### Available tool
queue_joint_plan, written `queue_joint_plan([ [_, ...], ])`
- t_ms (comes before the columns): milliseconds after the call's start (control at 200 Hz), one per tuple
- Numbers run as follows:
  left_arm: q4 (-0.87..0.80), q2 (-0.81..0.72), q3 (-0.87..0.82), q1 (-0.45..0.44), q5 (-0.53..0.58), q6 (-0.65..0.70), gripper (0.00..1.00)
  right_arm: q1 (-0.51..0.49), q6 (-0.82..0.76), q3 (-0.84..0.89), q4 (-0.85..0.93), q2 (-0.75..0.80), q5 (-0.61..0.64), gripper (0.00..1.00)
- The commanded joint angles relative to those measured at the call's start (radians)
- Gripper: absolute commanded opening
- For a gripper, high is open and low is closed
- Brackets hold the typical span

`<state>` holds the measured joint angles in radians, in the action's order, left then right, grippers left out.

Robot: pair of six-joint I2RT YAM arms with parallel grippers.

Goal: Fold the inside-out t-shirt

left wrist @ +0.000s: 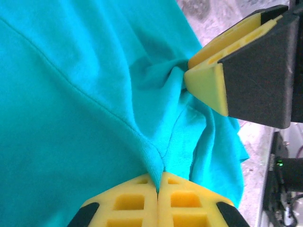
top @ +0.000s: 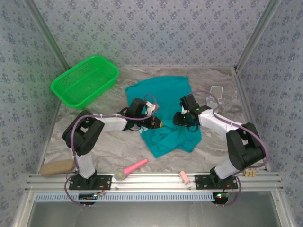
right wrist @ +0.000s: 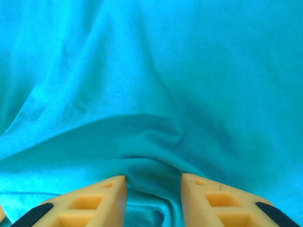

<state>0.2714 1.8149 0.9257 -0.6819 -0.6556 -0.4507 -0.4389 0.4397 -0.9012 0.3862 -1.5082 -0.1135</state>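
left wrist: left gripper [left wrist: 157, 178] clamps t-shirt [left wrist: 71, 118] fold & right gripper [right wrist: 154, 182] astride it

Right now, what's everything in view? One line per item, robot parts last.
t-shirt: 1, teal, table centre, rumpled, between the arms
basket: 1, green mesh, far left of table
pink-handled tool: 1, pink, near edge by the left base
small pink piece: 1, pink, on the front rail
tan block: 1, tan, near-left corner
white object: 1, white, right of the t-shirt, kind unclear
table: 1, marbled grey
left end effector: 1, yellow fingers, shut on the t-shirt
right end effector: 1, yellow fingers apart, a fold of cloth between them
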Motion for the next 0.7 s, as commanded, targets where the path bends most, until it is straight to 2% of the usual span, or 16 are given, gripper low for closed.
queue_joint_plan([
  [0, 0.07, -0.054, -0.025, -0.003, -0.088, -0.04, 0.05, -0.015, -0.132, 0.03, -0.037, 0.102, -0.035, 0.38],
  [135, 0.073, -0.062, -0.03, 0.0, -0.116, -0.078, 0.07, -0.071, -0.19, 0.076, -0.086, 0.212, -0.165, 0.34],
  [325, 0.114, -0.064, -0.037, 0.0, -0.153, -0.119, 0.06, -0.138, -0.096, 0.135, -0.158, 0.151, -0.282, 0.37],
  [490, 0.092, -0.037, -0.032, 0.003, -0.16, -0.097, 0.08, -0.136, -0.05, 0.173, -0.23, 0.084, -0.229, 0.47],
  [695, 0.091, 0.004, -0.042, 0.019, -0.168, -0.092, 0.09, -0.088, -0.02, 0.179, -0.308, 0.012, -0.234, 0.5],
])
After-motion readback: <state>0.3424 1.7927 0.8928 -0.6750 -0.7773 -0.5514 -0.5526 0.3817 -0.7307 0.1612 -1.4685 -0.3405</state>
